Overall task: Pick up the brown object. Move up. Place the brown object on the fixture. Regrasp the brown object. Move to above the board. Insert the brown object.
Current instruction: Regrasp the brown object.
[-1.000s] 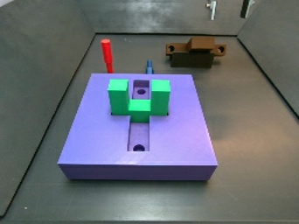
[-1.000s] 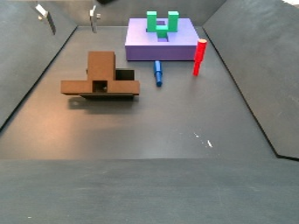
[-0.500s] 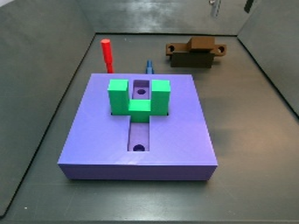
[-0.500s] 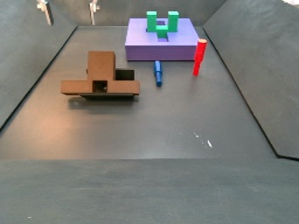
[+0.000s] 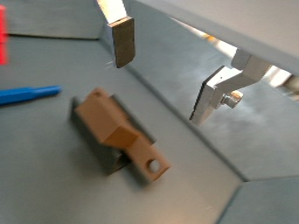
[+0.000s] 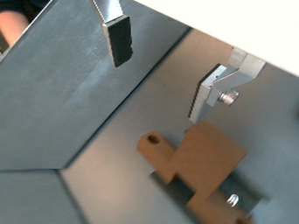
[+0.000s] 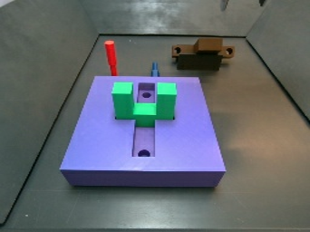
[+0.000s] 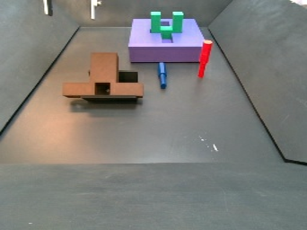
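Two fingers (image 5: 121, 41) spread wide, nothing held; gripper (image 5: 170, 70) high above brown object (image 5: 126, 138), which sits on fixture (image 8: 120, 90).

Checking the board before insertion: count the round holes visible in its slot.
2. On the board, one hole lies near the slot's near end, one hole between the green block arms; more may be hidden. The gripper, fingers open, hangs above the brown object.

- The purple board (image 7: 97, 149) fills the near floor, with a green U-shaped block (image 7: 144, 101) on top.
- A red peg (image 7: 111, 56) stands upright behind it.
- The brown object (image 7: 211, 46) lies across the fixture (image 7: 198, 62) at the far wall.
- The gripper (image 7: 244, 4) barely shows at the top edge.
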{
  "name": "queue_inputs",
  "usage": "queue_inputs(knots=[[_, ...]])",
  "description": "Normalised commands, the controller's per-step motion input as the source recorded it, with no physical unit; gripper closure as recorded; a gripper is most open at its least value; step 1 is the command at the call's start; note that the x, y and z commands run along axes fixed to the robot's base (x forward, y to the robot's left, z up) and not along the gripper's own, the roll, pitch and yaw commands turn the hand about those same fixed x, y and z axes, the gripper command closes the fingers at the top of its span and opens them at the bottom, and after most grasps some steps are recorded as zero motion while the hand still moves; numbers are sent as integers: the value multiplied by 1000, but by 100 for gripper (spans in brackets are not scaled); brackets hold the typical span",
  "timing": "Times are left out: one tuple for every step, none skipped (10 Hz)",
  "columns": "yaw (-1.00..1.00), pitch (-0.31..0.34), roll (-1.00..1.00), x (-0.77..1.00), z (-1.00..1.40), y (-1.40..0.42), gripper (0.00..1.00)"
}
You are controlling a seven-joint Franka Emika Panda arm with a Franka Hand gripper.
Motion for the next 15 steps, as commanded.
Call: queue_inputs(knots=[[-377, 437, 623, 0, 0, 0, 0], [-74, 97, 323, -203, 0, 0, 0], [-46, 0, 234, -249, 0, 0, 0], [0, 0, 37, -20, 0, 0, 0], [0, 0, 0, -3, -31, 0, 0], [0, 0, -166, -131, -329, 0, 0], [60, 0, -77, -369, -443, 14, 0], [94, 0, 0, -326, -463, 0, 0], [40, 0, -37, -234, -406, 0, 0], [63, 0, 0, -269, -400, 40, 0], [80, -26, 0, -326, -340, 37, 0], [31, 0, 77, -20, -286, 0, 0], [23, 0, 194, -23, -291, 0, 0], [46, 0, 206, -57, -337, 0, 0], [109, 0, 291, -89, -331, 0, 0]])
